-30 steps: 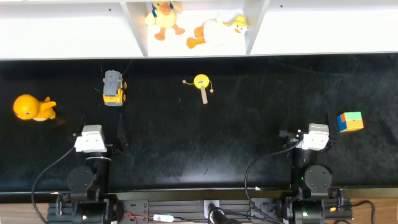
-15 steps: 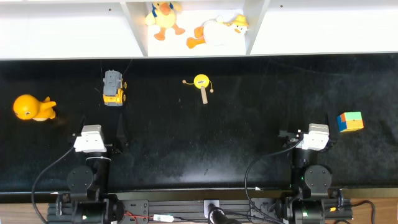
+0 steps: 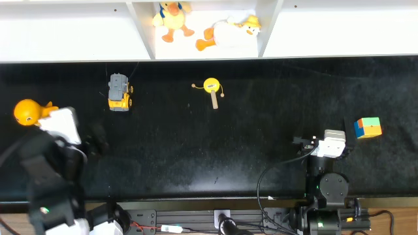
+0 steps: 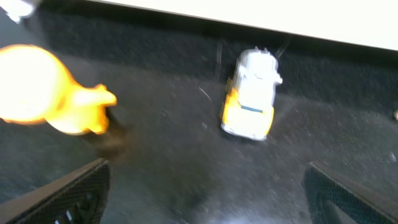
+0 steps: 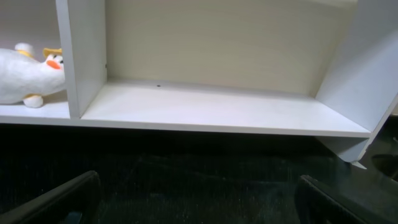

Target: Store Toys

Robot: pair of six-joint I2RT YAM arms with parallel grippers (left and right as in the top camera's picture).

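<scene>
An orange duck toy [image 3: 27,112] [image 4: 37,87] lies at the mat's far left. A grey and yellow toy truck [image 3: 119,91] [image 4: 250,102] stands to its right, nearer the shelf. My left gripper [image 4: 205,174] is open and hangs above the mat in front of both, touching neither; its arm [image 3: 60,125] is close beside the duck. A yellow rattle with a wooden handle [image 3: 212,88] lies mid-mat. A coloured cube [image 3: 368,127] sits at the right. My right gripper [image 5: 196,186] [image 3: 304,142] is open, left of the cube, facing the shelf.
A white shelf unit [image 3: 326,32] [image 5: 217,106] runs along the back. Its middle bay holds a yellow plush duck [image 3: 172,18] and a white plush duck [image 3: 228,32] [image 5: 28,71]. The right bay is bare. The black mat [image 3: 261,130] covers the table.
The left arm has swung leftwards and risen towards the orange duck. The right arm and all the toys have kept their places.
</scene>
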